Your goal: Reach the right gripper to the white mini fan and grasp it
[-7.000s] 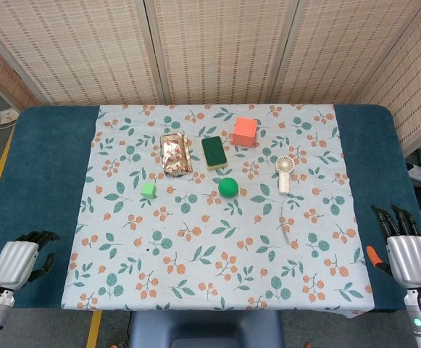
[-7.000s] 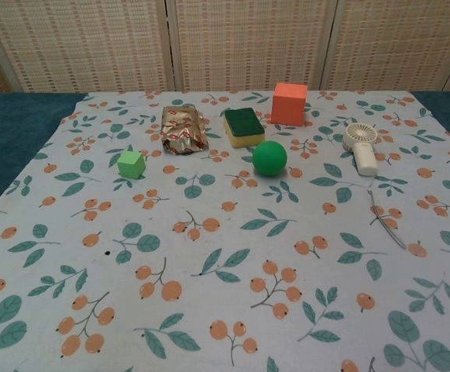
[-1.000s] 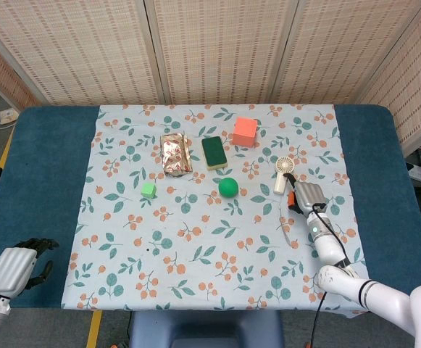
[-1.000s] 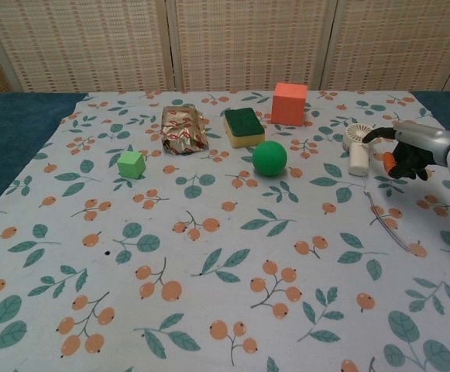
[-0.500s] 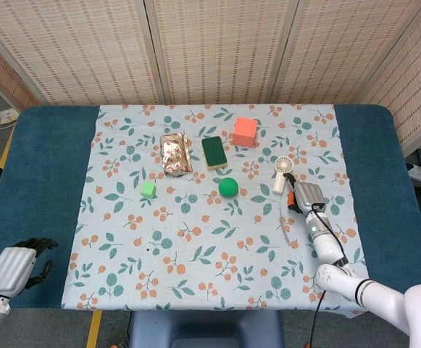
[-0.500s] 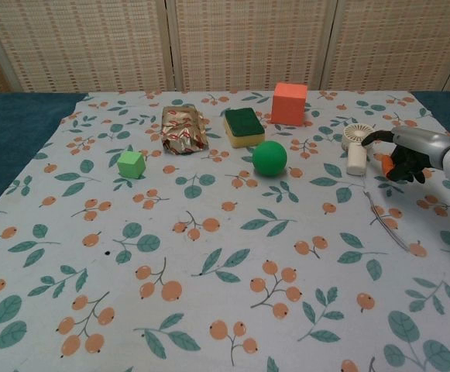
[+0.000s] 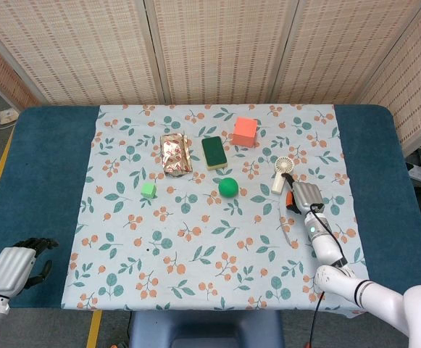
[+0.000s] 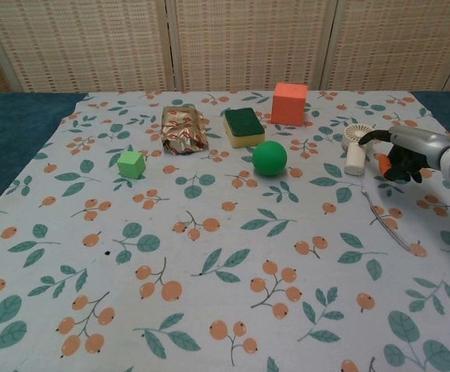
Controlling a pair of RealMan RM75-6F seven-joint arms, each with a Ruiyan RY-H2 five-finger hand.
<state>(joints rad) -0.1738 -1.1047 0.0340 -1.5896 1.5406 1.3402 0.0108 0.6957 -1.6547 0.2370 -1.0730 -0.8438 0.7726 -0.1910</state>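
The table carries a dark blue cover (image 7: 43, 167) overlaid by a floral cloth (image 7: 217, 239); woven screens (image 7: 217, 43) stand behind. The white mini fan (image 7: 282, 172) lies at the cloth's right. The right hand (image 7: 304, 196) sits just beside it, fingers curled, contact unclear. The left hand (image 7: 14, 267) rests curled, holding nothing.

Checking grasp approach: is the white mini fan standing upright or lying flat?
Lying flat. The white mini fan rests lengthwise on the tablecloth, round head away from the robot, right hand beside its handle.
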